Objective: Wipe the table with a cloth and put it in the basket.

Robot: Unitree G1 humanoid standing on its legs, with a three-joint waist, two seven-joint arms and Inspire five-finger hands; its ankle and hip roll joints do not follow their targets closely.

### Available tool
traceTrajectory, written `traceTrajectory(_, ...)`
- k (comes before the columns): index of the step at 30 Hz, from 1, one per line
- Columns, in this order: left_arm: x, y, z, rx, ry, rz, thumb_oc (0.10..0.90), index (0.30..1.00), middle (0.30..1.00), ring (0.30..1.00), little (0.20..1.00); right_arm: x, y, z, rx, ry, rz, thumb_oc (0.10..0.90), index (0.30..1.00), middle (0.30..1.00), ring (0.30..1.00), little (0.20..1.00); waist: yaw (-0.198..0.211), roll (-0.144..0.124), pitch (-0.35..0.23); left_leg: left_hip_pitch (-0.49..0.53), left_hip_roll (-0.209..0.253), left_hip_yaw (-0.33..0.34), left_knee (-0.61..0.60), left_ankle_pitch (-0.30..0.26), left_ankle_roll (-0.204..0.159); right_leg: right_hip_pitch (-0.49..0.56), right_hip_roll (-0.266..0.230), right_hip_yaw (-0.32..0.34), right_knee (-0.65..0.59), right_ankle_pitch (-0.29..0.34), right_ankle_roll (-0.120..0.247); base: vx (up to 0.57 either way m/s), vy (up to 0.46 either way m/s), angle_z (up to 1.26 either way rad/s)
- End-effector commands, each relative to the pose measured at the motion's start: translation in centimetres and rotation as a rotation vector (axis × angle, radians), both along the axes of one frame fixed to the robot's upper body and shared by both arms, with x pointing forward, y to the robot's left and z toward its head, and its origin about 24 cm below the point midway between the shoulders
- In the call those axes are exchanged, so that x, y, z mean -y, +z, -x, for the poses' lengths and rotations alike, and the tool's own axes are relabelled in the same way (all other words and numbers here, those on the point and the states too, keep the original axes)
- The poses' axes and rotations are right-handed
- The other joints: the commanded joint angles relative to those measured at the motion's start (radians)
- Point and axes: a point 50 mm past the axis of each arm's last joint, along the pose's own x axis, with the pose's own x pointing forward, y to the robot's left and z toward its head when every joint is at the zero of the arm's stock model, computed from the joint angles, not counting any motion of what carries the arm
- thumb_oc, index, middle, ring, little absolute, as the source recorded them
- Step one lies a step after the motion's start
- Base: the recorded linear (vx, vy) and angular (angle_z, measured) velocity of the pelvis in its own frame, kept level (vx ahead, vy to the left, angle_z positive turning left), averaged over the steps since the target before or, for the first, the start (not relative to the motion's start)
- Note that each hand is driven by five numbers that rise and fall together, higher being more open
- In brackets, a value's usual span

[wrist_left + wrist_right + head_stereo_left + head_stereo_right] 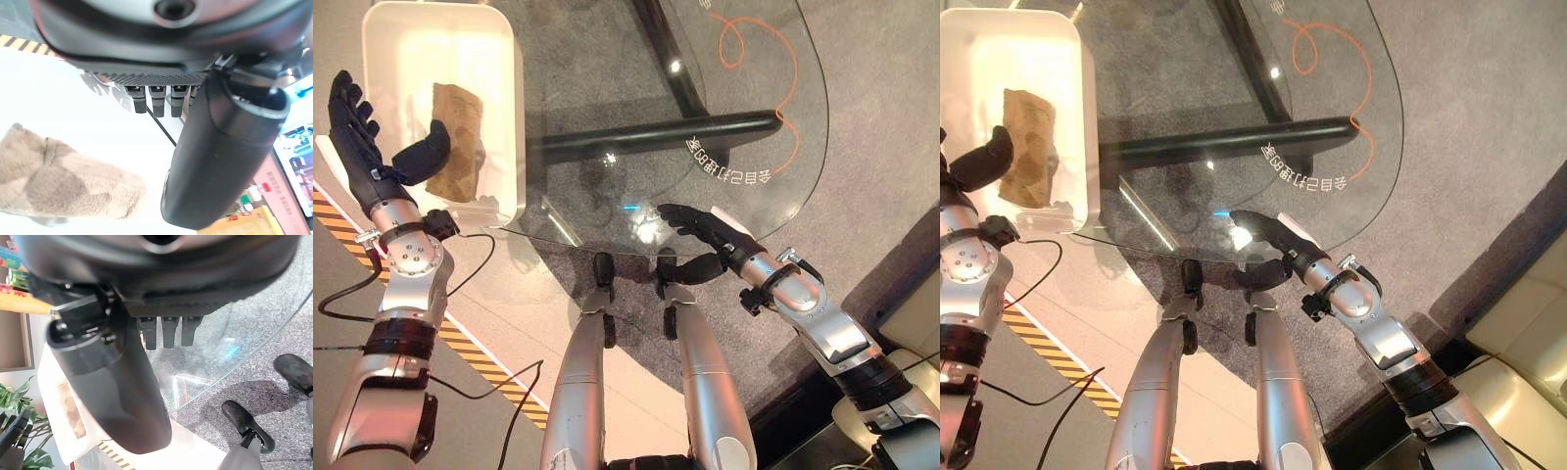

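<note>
Cloth (456, 143), brown and crumpled, lay inside the white basket (505, 117) at the left end of the glass bench (607, 88). The left hand (367, 147) hovered at the basket's near left rim, fingers straight and thumb spread, grasping nothing. The right hand (700, 235) hovered above the bench's near edge, fingers extended, well apart from the basket.

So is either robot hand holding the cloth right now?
No. The cloth lies loose in the white basket. The left robot hand is open beside the basket; the right robot hand hovers open above the glass table.
</note>
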Motion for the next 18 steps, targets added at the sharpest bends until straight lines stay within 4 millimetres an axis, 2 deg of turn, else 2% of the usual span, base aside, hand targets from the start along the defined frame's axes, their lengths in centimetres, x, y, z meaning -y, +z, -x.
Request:
traceTrajectory(1, -1.0, 2.9, 1.7, 0.187, -0.011, -0.027, 0.8, 0.9, 0.9, 0.9, 0.9, -1.6, 2.6, 1.5, 0.162, 0.117, -0.094, 0.8, 0.9, 0.9, 0.9, 0.9, 0.021, 0.015, -0.025, 0.104, -0.058, -0.013, -0.036, -0.038, 0.022, 0.105, 0.036, -0.023, -0.074, 0.003, 0.02, -0.06, -0.092, 0.0)
traceTrajectory(3, -0.9, 2.0, 1.9, 0.159, -0.037, -0.017, 0.8, 0.9, 0.9, 0.9, 0.9, -1.3, 2.1, 1.6, 0.146, 0.11, -0.097, 0.8, 0.9, 0.9, 0.9, 0.9, 0.027, 0.014, -0.025, 0.137, -0.058, -0.017, -0.051, -0.033, 0.018, 0.141, 0.033, -0.027, -0.087, 0.001, 0.019, -0.06, -0.101, 0.0)
traceTrajectory(4, -0.5, 0.2, 2.2, 0.075, -0.081, -0.039, 0.8, 0.9, 0.9, 0.9, 0.9, -0.8, 1.0, 1.7, 0.117, 0.078, -0.078, 0.8, 0.9, 0.9, 0.9, 0.9, 0.038, 0.013, -0.025, 0.191, -0.059, -0.026, -0.066, -0.035, 0.012, 0.198, 0.03, -0.031, -0.099, -0.01, 0.02, -0.07, -0.141, -0.01)
traceTrajectory(6, 0.4, -1.8, 2.5, -0.008, -0.139, -0.032, 0.8, 0.9, 0.9, 0.9, 0.9, -0.2, 0.0, 2.0, 0.077, 0.049, -0.078, 0.8, 0.9, 0.9, 0.9, 0.9, 0.047, 0.012, -0.025, 0.243, -0.059, -0.035, -0.095, -0.024, 0.007, 0.253, 0.027, -0.037, -0.122, -0.011, 0.02, -0.07, -0.129, -0.02)
traceTrajectory(7, 0.5, -2.1, 2.6, -0.019, -0.149, -0.027, 0.8, 0.9, 0.9, 0.9, 0.9, -0.1, -0.2, 2.0, 0.072, 0.046, -0.08, 0.8, 0.9, 0.9, 0.9, 0.9, 0.048, 0.012, -0.025, 0.247, -0.058, -0.036, -0.1, -0.018, 0.006, 0.257, 0.027, -0.038, -0.127, -0.006, 0.02, -0.07, -0.1, 0.01)
traceTrajectory(9, 1.5, -4.6, 3.2, -0.098, -0.207, 0.001, 0.8, 0.9, 0.9, 0.9, 0.9, 0.4, -1.7, 2.5, 0.02, 0.021, -0.094, 0.8, 0.9, 0.9, 0.9, 0.9, 0.056, 0.012, -0.025, 0.305, -0.057, -0.045, -0.127, -0.012, 0.002, 0.318, 0.023, -0.045, -0.15, -0.008, 0.024, -0.05, -0.122, 0.07)
traceTrajectory(10, 2.4, -7.2, 4.0, -0.175, -0.26, 0.061, 0.8, 0.9, 0.9, 0.9, 0.9, 0.9, -3.4, 3.2, -0.037, 0.0, -0.105, 0.8, 0.9, 0.9, 0.9, 0.9, 0.062, 0.014, -0.048, 0.345, -0.057, -0.056, -0.156, -0.007, -0.001, 0.361, 0.02, -0.052, -0.173, -0.012, 0.026, -0.04, -0.125, 0.07)
traceTrajectory(11, 2.6, -7.6, 4.2, -0.192, -0.271, 0.07, 0.8, 0.9, 0.9, 0.9, 0.9, 1.0, -3.7, 3.3, -0.048, -0.006, -0.108, 0.8, 0.9, 0.9, 0.9, 0.9, 0.063, 0.014, -0.055, 0.347, -0.056, -0.058, -0.162, -0.003, -0.002, 0.365, 0.019, -0.053, -0.18, -0.009, 0.027, -0.01, -0.166, 0.01)
traceTrajectory(12, 3.5, -10.3, 5.3, -0.28, -0.322, 0.118, 0.8, 0.9, 0.9, 0.9, 0.9, 1.3, -5.6, 4.1, -0.116, -0.037, -0.122, 0.8, 0.9, 0.9, 0.9, 0.9, 0.066, 0.015, -0.088, 0.39, -0.057, -0.07, -0.191, -0.001, -0.005, 0.412, 0.014, -0.058, -0.206, -0.012, 0.029, 0.0, -0.129, -0.03)
traceTrajectory(13, 3.9, -11.5, 5.8, -0.314, -0.336, 0.152, 0.8, 0.9, 0.9, 0.9, 0.9, 1.4, -6.4, 4.4, -0.149, -0.055, -0.132, 0.8, 0.9, 0.9, 0.9, 0.9, 0.068, 0.017, -0.106, 0.402, -0.057, -0.075, -0.205, 0.004, -0.005, 0.428, 0.012, -0.06, -0.221, -0.007, 0.029, 0.01, -0.174, -0.01)
traceTrajectory(14, 4.5, -13.5, 6.7, -0.374, -0.359, 0.216, 0.8, 0.9, 0.9, 0.9, 0.9, 1.6, -7.9, 5.1, -0.201, -0.085, -0.151, 0.8, 0.9, 0.9, 0.9, 0.9, 0.071, 0.018, -0.129, 0.429, -0.057, -0.083, -0.225, 0.007, -0.006, 0.458, 0.008, -0.063, -0.237, -0.007, 0.031, 0.0, -0.13, 0.04)
traceTrajectory(18, 5.2, -17.4, 8.7, -0.509, -0.367, 0.3, 0.8, 0.9, 0.9, 0.9, 0.9, 2.0, -11.1, 6.4, -0.318, -0.15, -0.191, 0.8, 0.9, 0.9, 0.9, 0.9, 0.078, 0.014, -0.177, 0.488, -0.057, -0.094, -0.254, 0.006, -0.006, 0.536, -0.001, -0.074, -0.278, -0.007, 0.033, 0.03, -0.111, 0.11)
